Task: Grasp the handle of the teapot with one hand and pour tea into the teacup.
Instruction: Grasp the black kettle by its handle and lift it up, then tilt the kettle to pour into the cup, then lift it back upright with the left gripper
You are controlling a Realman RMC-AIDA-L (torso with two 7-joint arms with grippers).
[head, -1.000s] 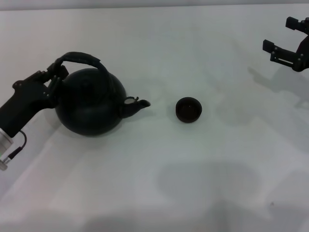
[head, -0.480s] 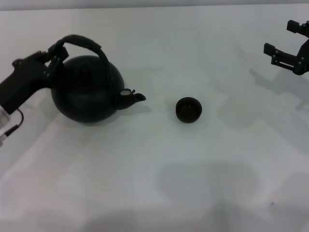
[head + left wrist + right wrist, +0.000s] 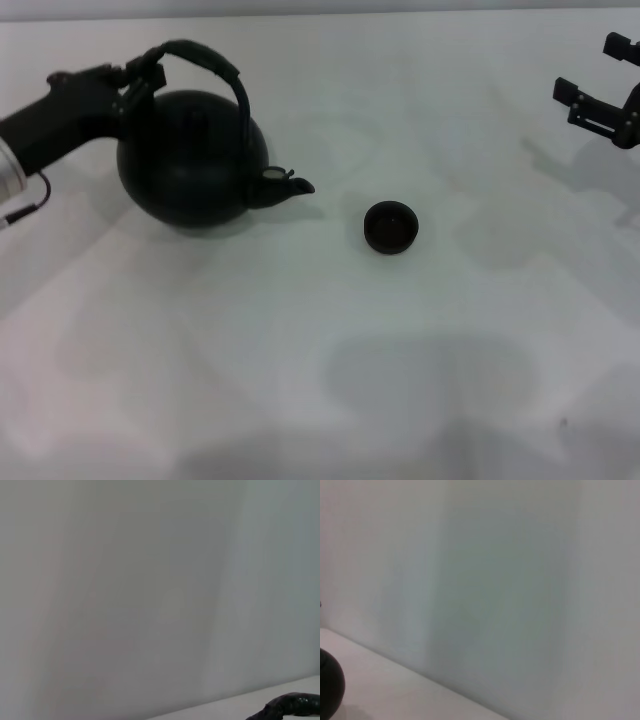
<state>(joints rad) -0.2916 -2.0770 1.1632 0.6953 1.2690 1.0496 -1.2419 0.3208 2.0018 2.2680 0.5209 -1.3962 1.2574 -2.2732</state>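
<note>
Left gripper (image 3: pixel 135 78) grips the handle (image 3: pixel 205 60) of the teapot (image 3: pixel 192 170), far left, spout facing the teacup (image 3: pixel 390 226) at centre. Carrying step; next, likely tilt over the cup. Right gripper (image 3: pixel 600 95) parked far right, spread.

Black left arm (image 3: pixel 55 110) with silver cuff, thin cable; black right gripper (image 3: pixel 600 85).

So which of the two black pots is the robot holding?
The big teapot: the left gripper grips its arched handle. The small teacup sits untouched.
</note>
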